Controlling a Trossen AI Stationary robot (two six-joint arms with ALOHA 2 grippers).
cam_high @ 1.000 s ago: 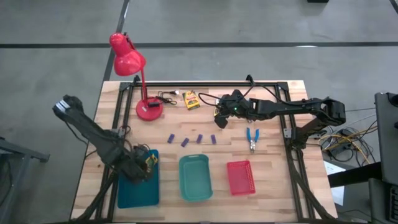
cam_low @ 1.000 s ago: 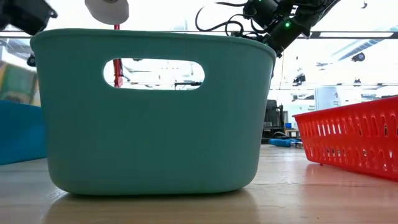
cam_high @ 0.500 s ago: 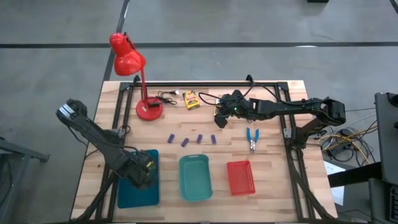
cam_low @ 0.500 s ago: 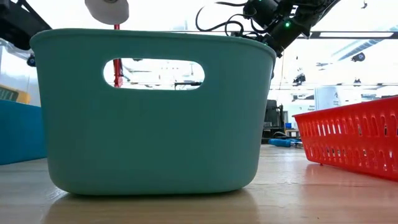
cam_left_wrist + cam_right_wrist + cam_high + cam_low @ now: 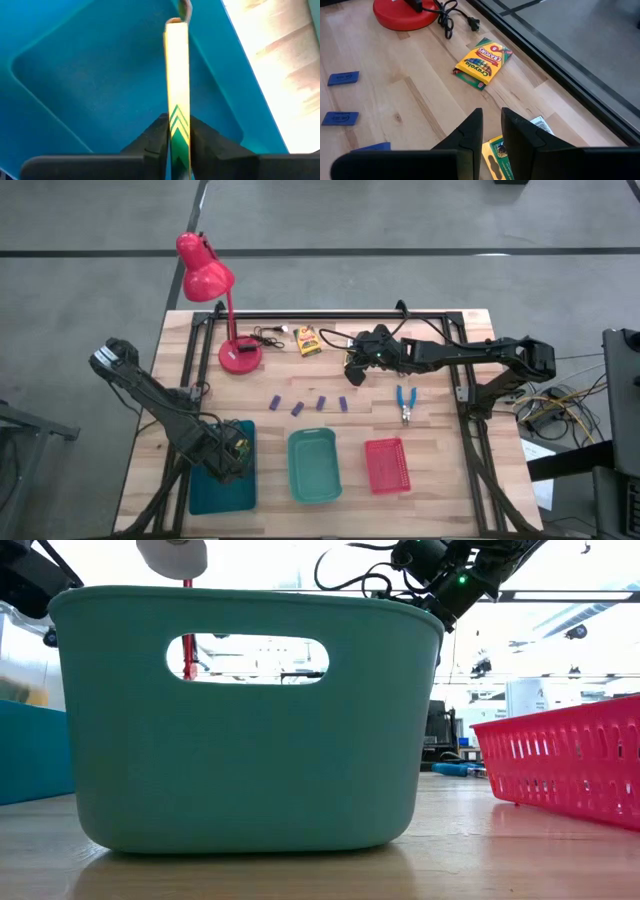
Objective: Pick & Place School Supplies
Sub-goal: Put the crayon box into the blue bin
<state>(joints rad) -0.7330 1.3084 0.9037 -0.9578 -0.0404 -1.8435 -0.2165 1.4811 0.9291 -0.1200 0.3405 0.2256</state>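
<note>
My left fingers [image 5: 176,142] are opening to let go of a crayon box [image 5: 177,85] held edge-on, its thin yellow side with green chevrons pointing down into the blue tray [image 5: 90,85]. From above, that left gripper [image 5: 228,455] sits over the blue tray [image 5: 215,490] at the near left corner of the bench [image 5: 440,470].

My right fingers [image 5: 517,135] stand nearly together with a narrow slot between them, hovering over a second crayon box [image 5: 497,155] that lies flat on the wood beneath them; whether they touch it is hard to judge from this angle. A third crayon box [image 5: 483,63] lies flat farther off, near the plug and cord of the red lamp [image 5: 400,12]. From above, the right gripper [image 5: 358,365] reaches in across the far side of the bench, just beside that loose crayon box [image 5: 309,340].

Four purple blocks [image 5: 308,404] lie in a loose row mid-bench, between the lamp base and the trays. One pair of blue-handled pliers [image 5: 405,402] rests to their right, apart from everything else. The teal tray [image 5: 314,465] and red tray [image 5: 387,464] stand side by side along the near edge.
</note>
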